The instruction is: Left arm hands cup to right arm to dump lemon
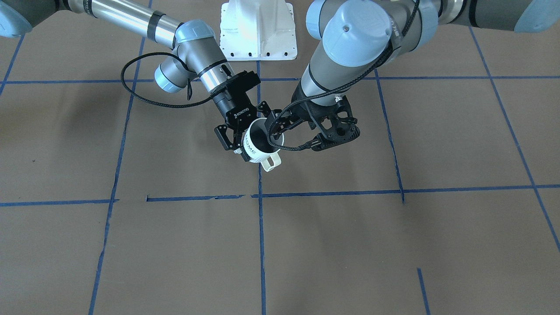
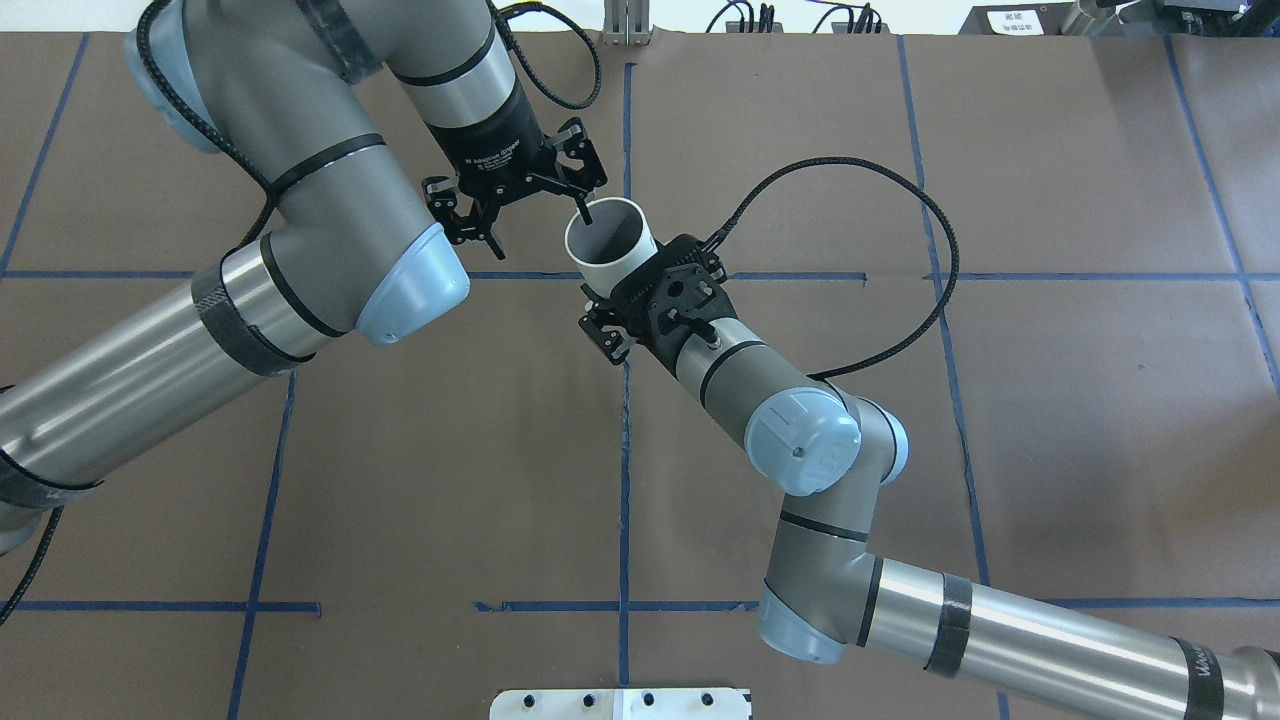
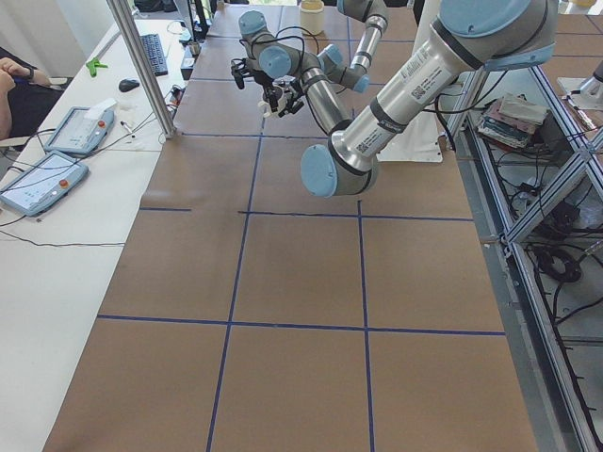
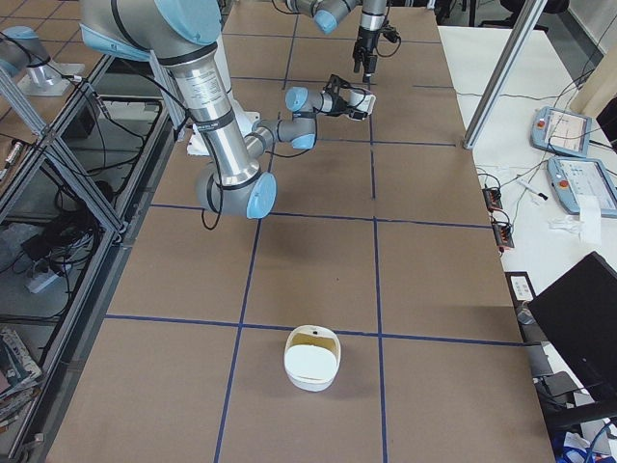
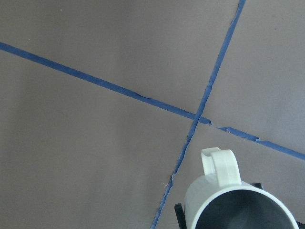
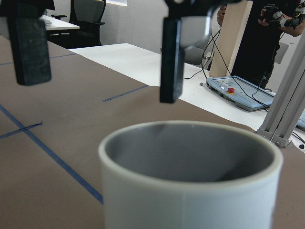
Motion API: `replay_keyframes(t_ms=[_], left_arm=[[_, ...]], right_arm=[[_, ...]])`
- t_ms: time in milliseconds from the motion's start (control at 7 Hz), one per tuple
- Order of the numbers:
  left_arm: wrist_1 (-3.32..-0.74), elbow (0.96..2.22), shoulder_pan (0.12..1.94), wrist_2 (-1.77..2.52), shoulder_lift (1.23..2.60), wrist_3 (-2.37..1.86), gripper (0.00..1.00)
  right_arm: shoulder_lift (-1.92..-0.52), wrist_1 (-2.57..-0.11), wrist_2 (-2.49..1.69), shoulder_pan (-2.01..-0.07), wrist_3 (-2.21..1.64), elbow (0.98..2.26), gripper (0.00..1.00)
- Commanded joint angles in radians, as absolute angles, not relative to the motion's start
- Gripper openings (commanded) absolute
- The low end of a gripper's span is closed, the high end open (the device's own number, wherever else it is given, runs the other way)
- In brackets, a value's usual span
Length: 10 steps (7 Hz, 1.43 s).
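Observation:
The white cup with dark lettering hangs above the table near the middle tape cross, tilted, its handle pointing away from the robot. My right gripper is shut on the cup's body from the robot's side. My left gripper is open just above it. In the right wrist view one of its black fingers hovers over the rim of the cup and the other finger stands well outside. The grey inside is all that shows; no lemon is in sight.
A white bowl-like container stands on the brown paper at the table's end on the robot's right. Control pendants and cables lie on the white side table. The robot's white base plate is behind the arms.

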<state>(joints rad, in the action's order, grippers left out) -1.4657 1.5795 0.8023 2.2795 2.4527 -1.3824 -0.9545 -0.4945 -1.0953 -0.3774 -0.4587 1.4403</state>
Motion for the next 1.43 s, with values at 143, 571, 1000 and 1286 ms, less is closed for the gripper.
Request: replay_keyframes(t_ms=[143, 571, 1000, 1286], left_arm=[[-1.491, 1.572, 0.784, 2.279, 2.456, -1.406, 0.66], [-1.525, 1.551, 0.784, 2.279, 2.456, -1.414, 0.57], [-1.526, 1.551, 0.776, 2.279, 2.459, -1.414, 0.56], [-1.528, 1.551, 0.772, 2.279, 2.459, -1.413, 0.38]], right_arm=[[-0.951, -0.491, -1.095, -0.377, -0.459, 1.439, 0.59], [-0.942, -0.495, -1.095, -0.377, -0.46, 1.439, 0.59], [-0.942, -0.494, -1.095, -0.376, -0.46, 1.439, 0.59], [-0.942, -0.494, -1.095, -0.376, -0.46, 1.439, 0.59]])
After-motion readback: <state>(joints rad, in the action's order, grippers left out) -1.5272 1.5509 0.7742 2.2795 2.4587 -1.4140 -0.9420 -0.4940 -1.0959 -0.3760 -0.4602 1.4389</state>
